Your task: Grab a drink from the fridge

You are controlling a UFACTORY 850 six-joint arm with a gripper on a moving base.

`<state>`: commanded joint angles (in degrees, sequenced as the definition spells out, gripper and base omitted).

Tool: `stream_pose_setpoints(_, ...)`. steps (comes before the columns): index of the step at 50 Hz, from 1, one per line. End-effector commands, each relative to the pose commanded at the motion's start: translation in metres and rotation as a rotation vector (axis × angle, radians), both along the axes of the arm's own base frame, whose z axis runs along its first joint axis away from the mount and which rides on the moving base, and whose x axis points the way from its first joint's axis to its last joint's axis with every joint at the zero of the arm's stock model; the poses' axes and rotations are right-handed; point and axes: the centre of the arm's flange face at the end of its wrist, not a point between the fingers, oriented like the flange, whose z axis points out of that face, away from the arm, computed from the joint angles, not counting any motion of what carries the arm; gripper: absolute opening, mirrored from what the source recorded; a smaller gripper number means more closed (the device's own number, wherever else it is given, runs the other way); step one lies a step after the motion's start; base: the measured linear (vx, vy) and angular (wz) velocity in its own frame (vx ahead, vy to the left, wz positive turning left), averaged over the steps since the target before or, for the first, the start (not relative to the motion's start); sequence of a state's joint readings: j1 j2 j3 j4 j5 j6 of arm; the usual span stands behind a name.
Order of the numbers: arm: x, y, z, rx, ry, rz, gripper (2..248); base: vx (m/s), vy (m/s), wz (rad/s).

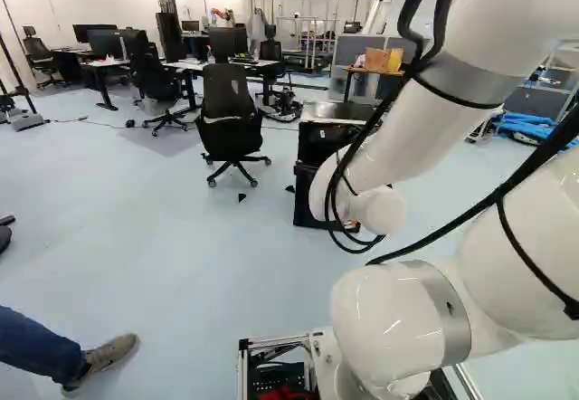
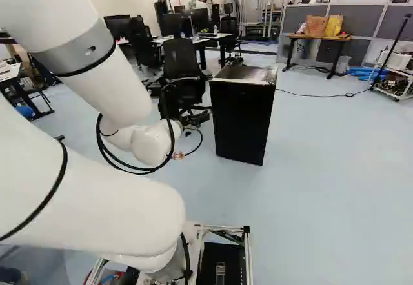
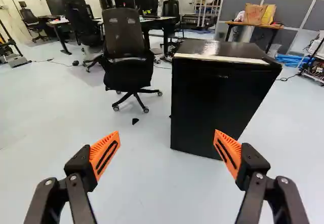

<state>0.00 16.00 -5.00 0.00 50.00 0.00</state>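
Ahead of the gripper [image 2: 179, 156], the black fridge [image 3: 212, 107] stood upright on the pale floor [image 3: 147, 188], its door closed. The fingers [image 3: 105, 154] were spread wide open, short of the fridge. A black office chair [image 3: 126, 57] stood near it, and farther back a brown bag [image 3: 252, 13] and a yellow bag [image 3: 269, 14] sat together on a counter [image 3: 253, 24].
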Motion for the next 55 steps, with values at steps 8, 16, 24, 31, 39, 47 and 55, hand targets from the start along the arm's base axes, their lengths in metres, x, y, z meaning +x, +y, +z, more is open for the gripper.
stream_pose_setpoints(8, 0.0000, 0.0000, 0.0000, 0.000, 0.000, 0.000, 247, 0.103, 0.044, -0.013)
stream_pose_setpoints(16, 0.0000, 0.0000, 0.0000, 0.000, 0.000, 0.000, 247, 0.104, 0.043, -0.014)
stream_pose_setpoints(24, 0.0000, 0.0000, 0.0000, 0.000, 0.000, 0.000, 247, 0.114, 0.034, -0.067)
stream_pose_setpoints(31, 0.0000, 0.0000, 0.0000, 0.000, 0.000, 0.000, 247, 0.102, 0.012, -0.166)
stream_pose_setpoints(39, 0.0000, 0.0000, 0.0000, 0.000, 0.000, 0.000, 247, 0.087, 0.008, -0.170)
stream_pose_setpoints(47, 0.0000, 0.0000, 0.0000, 0.000, 0.000, 0.000, 247, 0.077, 0.007, -0.167)
stream_pose_setpoints(55, 0.0000, 0.0000, 0.0000, 0.000, 0.000, 0.000, 247, 0.063, 0.013, -0.170)
